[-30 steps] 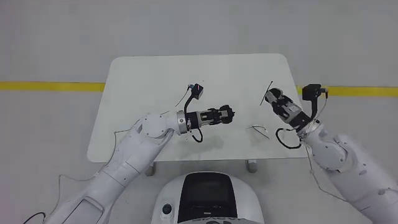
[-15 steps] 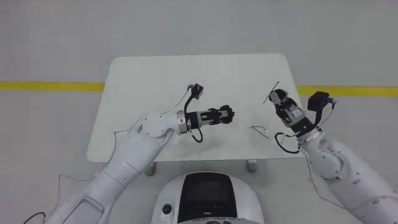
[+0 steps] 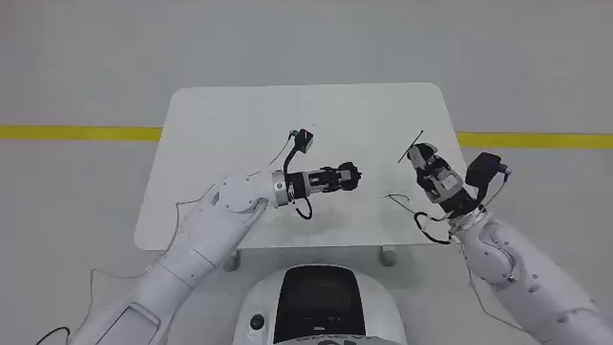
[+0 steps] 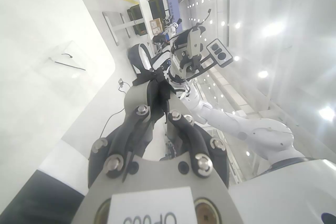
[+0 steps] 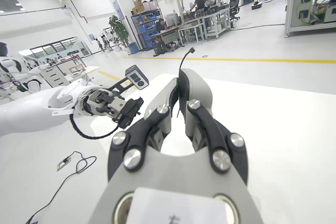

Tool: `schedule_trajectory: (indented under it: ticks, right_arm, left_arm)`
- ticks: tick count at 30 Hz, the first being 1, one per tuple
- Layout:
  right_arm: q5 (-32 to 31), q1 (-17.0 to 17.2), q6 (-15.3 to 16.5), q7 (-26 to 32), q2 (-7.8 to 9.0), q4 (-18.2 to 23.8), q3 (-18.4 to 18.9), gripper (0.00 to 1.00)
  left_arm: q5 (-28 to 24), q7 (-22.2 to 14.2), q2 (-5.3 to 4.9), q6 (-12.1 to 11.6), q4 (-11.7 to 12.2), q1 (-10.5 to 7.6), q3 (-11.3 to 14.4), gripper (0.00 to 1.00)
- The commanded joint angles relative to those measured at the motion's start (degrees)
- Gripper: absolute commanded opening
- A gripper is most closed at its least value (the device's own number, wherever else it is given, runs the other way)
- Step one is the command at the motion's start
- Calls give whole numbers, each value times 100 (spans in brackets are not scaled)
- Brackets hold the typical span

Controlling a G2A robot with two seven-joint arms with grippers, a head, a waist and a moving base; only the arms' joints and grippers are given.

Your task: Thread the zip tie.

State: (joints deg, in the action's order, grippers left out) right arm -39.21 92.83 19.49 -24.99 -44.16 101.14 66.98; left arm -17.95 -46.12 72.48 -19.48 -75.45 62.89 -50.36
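My right gripper [image 3: 419, 155] [image 5: 179, 83] is shut on a black zip tie [image 5: 185, 58] above the right part of the white table [image 3: 239, 125]. The tie's head sticks out past the fingertips and its tail hangs down between the fingers. From above, the held zip tie [image 3: 410, 148] shows as a thin slanted line. My left gripper [image 3: 352, 174] [image 4: 157, 88] hovers near the table's middle with its fingers together, pointing at the right gripper [image 4: 187, 51]; I cannot tell if anything is in it. A second zip tie [image 3: 397, 198] [image 4: 69, 62] lies loose on the table between the two grippers.
The table's right edge [image 3: 452, 144] lies close beside the right arm. A wide bare stretch of tabletop [image 3: 230, 153] spreads to the left. Cables trail on the floor [image 5: 78, 162] off the table.
The right arm has turned and drawn back slightly toward the robot, carrying its zip tie along. The left arm and the loose tie have stayed put.
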Motion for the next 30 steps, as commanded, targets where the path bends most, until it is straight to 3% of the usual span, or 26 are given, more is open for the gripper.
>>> schedule_trajectory:
  ticks: [1, 30]
  right_arm:
    - [-12, -17, -1, -3, -23, -15, -10, 0]
    - [-214, -23, -1, 214, -270, -31, 83, 0]
  left_arm:
    - [0, 0, 0, 0, 0, 0, 0, 0]
    - [0, 0, 0, 0, 0, 0, 0, 0]
